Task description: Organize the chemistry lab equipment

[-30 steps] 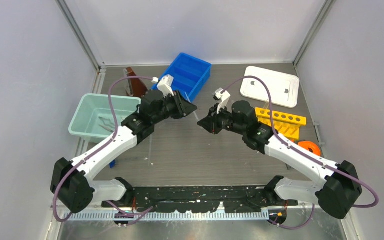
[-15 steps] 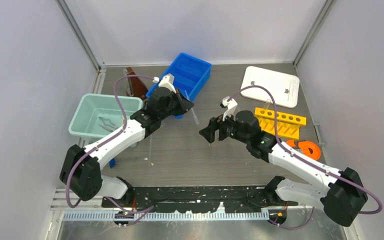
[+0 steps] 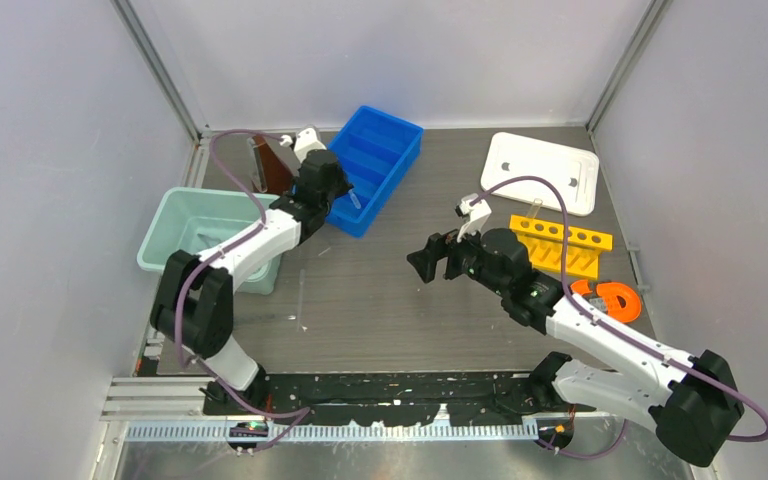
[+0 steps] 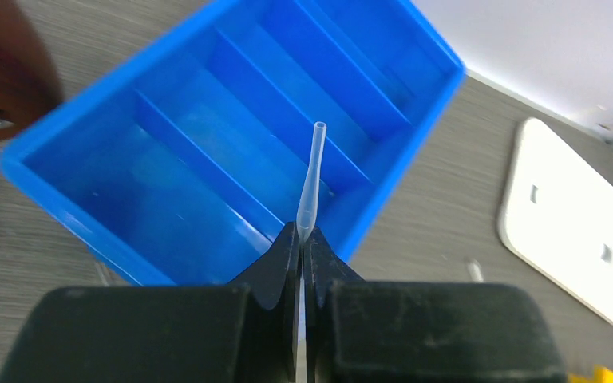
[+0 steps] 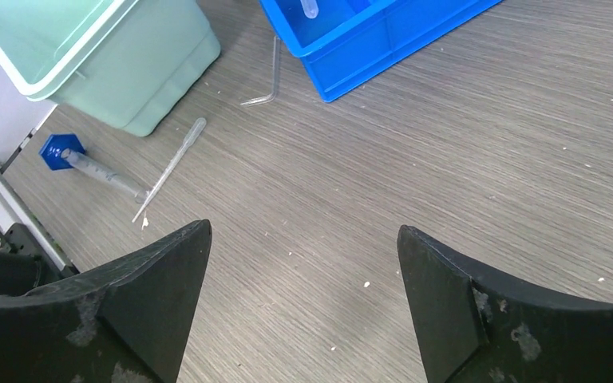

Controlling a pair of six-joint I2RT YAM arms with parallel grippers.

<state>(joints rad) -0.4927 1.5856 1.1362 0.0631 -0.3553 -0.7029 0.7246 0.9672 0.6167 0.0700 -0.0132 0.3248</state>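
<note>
My left gripper is shut partway along a thin clear tube. The tube points up over the divided blue bin. From above, the left gripper hangs at the blue bin's near left rim. My right gripper is open with nothing in it, above bare table at the centre; the right wrist view shows only wood between its fingers. A clear pipette, a bent glass rod and a blue-capped tube lie on the table. The yellow holed rack and white lid sit at right.
A teal tub at left holds silver tongs. A brown object stands behind it. An orange reel lies near the rack. Grey walls close in the table on three sides.
The two grippers met at the centre, then the right one opened and drew back. The left gripper swung back and left with the clear tube to the blue bin.
</note>
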